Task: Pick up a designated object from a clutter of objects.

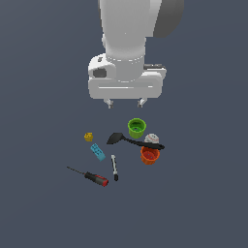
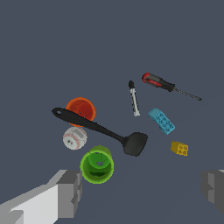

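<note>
While held above the clutter, the gripper (image 1: 125, 102) is spread wide and empty. The green cup (image 1: 136, 127) stands upright below it. It is flanked by the spatula (image 1: 131, 141), whose handle crosses the orange cup (image 1: 149, 155); the ball (image 1: 152, 139) lies between.

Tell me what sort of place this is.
Most likely a simulated test scene, not a real room: a flat, featureless dark grey floor, a small clutter that includes a lime-green cup, an orange-red cup and a black spatula, and the arm's open tool above them.
</note>
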Tool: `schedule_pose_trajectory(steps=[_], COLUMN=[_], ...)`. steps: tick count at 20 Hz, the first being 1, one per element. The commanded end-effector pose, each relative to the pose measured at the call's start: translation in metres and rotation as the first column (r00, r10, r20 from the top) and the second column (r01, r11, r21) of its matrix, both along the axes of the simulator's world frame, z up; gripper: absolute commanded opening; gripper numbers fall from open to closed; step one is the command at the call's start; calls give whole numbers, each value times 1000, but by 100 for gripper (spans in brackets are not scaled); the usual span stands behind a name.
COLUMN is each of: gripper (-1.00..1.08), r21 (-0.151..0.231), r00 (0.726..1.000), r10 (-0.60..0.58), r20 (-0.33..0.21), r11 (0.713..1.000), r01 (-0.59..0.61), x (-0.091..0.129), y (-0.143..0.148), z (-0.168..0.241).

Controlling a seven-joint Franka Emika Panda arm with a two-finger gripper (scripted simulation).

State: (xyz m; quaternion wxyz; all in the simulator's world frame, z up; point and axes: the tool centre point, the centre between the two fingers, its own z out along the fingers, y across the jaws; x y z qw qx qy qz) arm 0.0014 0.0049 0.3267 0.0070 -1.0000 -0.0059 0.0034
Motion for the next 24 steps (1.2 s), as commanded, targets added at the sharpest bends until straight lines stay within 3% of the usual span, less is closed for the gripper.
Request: schedule_pose_trajectory(steps=[1, 7, 13, 19, 24], gripper=[28, 28, 28, 28, 28], r21=[0, 10, 15, 30, 40], r00=[1000, 999, 1000, 993, 965], r10=[0, -4, -16, -55, -105], r20=[0, 33, 1, -101, -242], r11=[1000, 1000, 1000, 998, 992], r01=[0, 4, 16, 58, 118], x=[0, 6, 4, -4, -18], y=[0, 7, 6, 6, 7], z=[0, 13, 2, -32, -77])
